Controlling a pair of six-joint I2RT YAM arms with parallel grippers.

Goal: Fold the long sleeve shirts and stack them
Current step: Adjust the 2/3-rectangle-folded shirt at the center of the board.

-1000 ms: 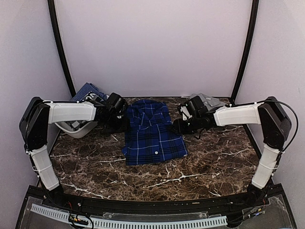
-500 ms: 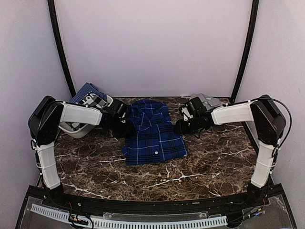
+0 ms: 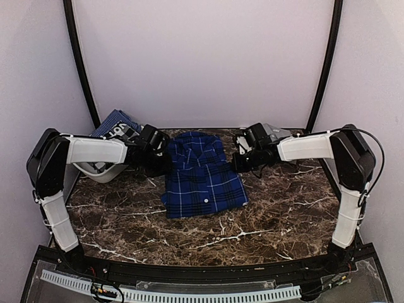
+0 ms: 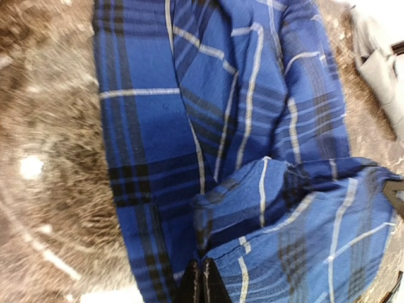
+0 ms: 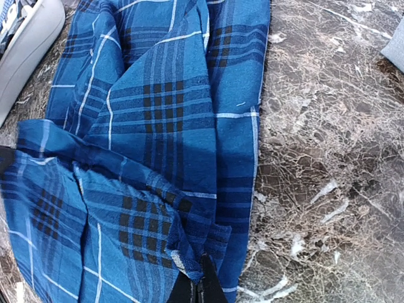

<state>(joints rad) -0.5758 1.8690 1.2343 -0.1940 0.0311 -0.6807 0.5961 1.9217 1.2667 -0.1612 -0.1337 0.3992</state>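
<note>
Plaid shirt [image 3: 203, 177] sits mid-worktop [image 3: 284, 214], long axis running 12 to 6 with the collar at the 12 end. Left gripper [image 3: 163, 164] is at its 9 o'clock edge and right gripper [image 3: 236, 163] at the 3 o'clock edge, both about halfway along the sides. The wrist cams show each one pinched tight on a bit of plaid cloth. Both arms are equally close, so I'd guess the fold goes along that axis, toward 6. Grey shirt [image 3: 281, 134] lies around 1 o'clock, just behind the right gripper.
</note>
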